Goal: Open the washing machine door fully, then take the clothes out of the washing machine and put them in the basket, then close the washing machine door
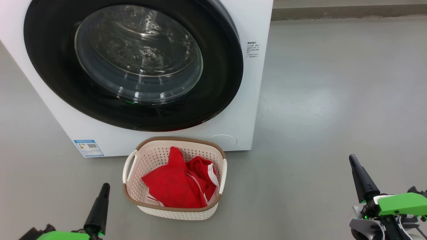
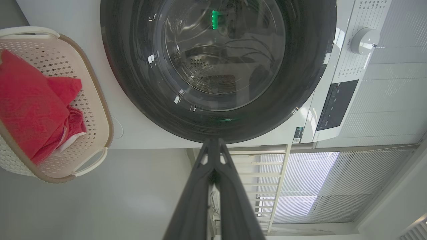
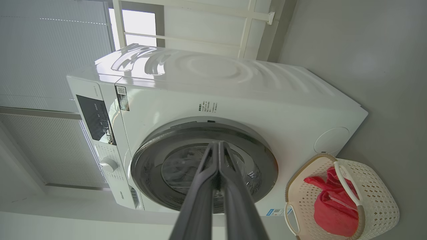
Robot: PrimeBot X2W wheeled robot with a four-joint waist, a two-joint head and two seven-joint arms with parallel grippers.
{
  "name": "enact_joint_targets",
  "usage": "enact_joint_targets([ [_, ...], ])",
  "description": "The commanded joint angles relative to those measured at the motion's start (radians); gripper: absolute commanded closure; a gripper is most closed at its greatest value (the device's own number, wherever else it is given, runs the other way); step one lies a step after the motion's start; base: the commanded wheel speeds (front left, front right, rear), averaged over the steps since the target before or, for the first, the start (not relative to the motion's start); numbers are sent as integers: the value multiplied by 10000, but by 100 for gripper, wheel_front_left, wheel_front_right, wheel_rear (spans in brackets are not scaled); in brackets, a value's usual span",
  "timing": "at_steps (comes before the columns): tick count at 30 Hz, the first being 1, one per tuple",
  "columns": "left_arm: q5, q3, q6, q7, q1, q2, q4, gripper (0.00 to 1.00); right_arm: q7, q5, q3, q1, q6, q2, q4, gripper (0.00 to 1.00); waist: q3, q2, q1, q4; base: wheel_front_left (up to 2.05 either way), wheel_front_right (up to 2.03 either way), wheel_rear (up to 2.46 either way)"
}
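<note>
Head view. Left gripper at the lower left and right gripper at the lower right, both clenched to a single dark point, nothing in either. Between them, nearer the left one, the basket stands on the grey floor: cream, perforated, brown rim trim, side handles. Clothes lie bunched inside it, bright red with white edging, one fold rising near the rim. Basket's far rim sits just before the foot of the washing machine; cannot tell whether they touch. Door is closed flush on the white front: wide glossy black ring, bulging clear glass, perforated drum behind it. Small blue label at the machine's lower left corner. Bare floor runs wide to the right of machine and basket, and around both grippers.

Left wrist view. Left gripper, fingers pressed together, tip apart from the door and in line with its black ring. Basket at the frame's left with the clothes in it. White dial and dark control panel to the right of the door.

Right wrist view. Right gripper clenched, empty, pointing at the door, well apart from it. Basket with the clothes at the lower right, just beside the machine's base.
</note>
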Motion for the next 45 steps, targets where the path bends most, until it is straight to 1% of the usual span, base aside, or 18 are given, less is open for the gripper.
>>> enact_joint_targets([
  [1, -63, 350, -73, 51, -440, 77, -192, 100, 48, -4, 120, -433, -6, -151, -258, 100, 0, 0, 0, 0, 0, 0, 0],
  [45, -64, 349, -73, 50, -440, 77, -193, 100, 61, -17, 104, -434, -6, -140, -257, 100, 0, 0, 0, 0, 0, 0, 0],
])
